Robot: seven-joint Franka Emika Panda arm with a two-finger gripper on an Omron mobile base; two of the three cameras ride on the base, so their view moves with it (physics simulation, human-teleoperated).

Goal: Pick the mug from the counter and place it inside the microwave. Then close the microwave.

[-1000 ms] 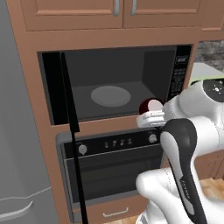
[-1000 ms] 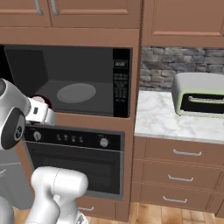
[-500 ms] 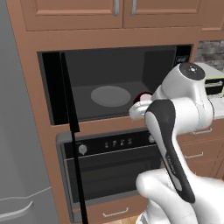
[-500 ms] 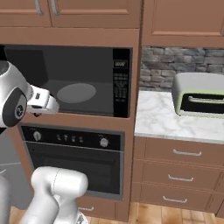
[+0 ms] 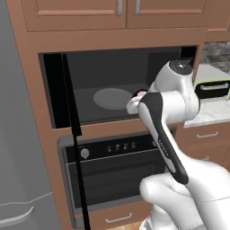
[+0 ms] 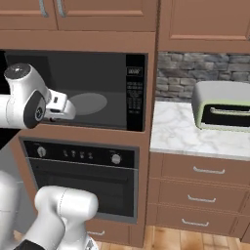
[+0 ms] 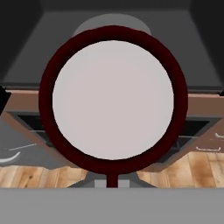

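The tool (image 5: 136, 101) was clamped shut on the mug (image 7: 113, 97), holding it at the open front of the microwave (image 5: 112, 85), just over the front sill and right of the turntable (image 5: 112, 98). In the left base view only a sliver of dark red (image 5: 139, 94) showed beside the white wrist. In the hand view the mug's maroon rim ringed its pale inside, seen straight down the mouth, with the turntable (image 7: 113, 22) and the grey cavity beyond its top edge. Past the mug's lower edge lay the oven (image 7: 26, 124) front and the wooden floor (image 7: 192, 170).

The microwave door (image 5: 71, 101) stood swung out to the left, seen edge-on as a dark strip. From the right base view the arm reached in from the left, its wrist (image 6: 58, 106) level with the cavity mouth, left of the keypad (image 6: 135, 93). The oven (image 6: 80, 178) sat directly below the microwave.

On the worktop (image 6: 180, 132) to the right, a toaster oven (image 6: 222, 105) stood near the back edge against the stone wall, well apart from the arm.
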